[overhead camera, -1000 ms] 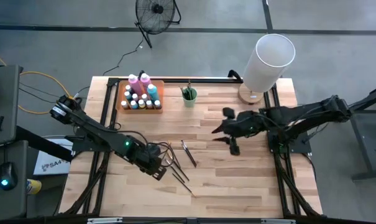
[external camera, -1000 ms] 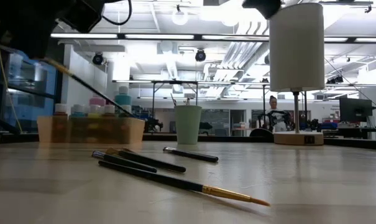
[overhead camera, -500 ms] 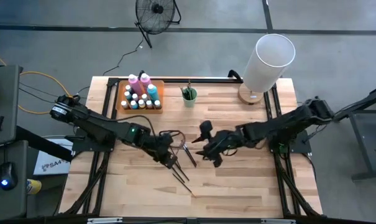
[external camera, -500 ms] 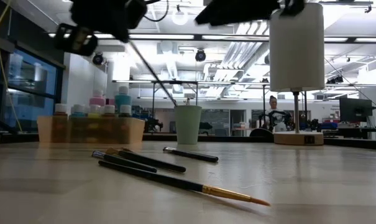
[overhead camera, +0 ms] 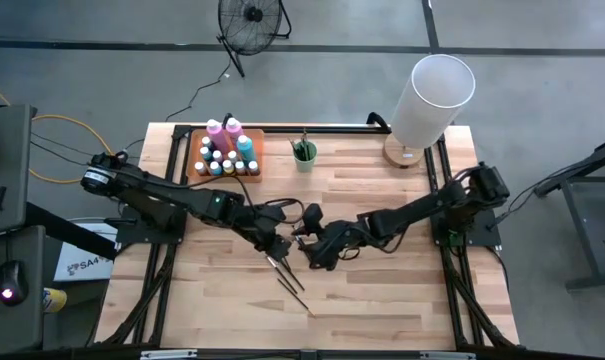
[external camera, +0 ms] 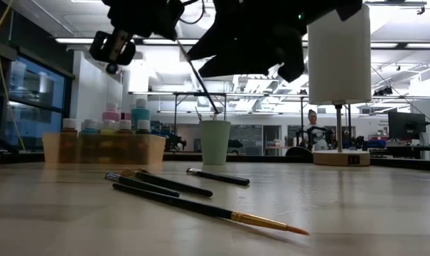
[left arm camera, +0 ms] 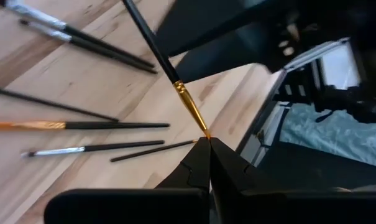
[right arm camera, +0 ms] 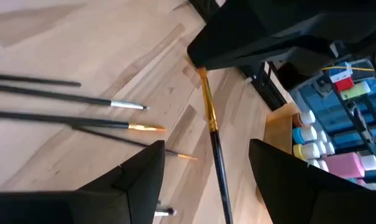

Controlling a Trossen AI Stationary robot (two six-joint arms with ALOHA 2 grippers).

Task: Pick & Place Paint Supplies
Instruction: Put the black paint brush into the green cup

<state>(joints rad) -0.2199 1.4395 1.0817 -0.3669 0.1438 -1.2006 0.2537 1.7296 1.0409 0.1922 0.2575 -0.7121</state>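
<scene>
Brush in left end effector

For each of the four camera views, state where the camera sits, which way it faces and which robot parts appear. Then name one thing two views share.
High view: overhead, looking straight down; both arms meet mid-table.
Low view: table height, looking across to the green cup; arms enter from above.
Left wrist view: on the left arm; shut left gripper pinches the held brush.
Right wrist view: on the right arm; open right gripper straddles that brush.
Shared: both wrist views show the held brush.
</scene>
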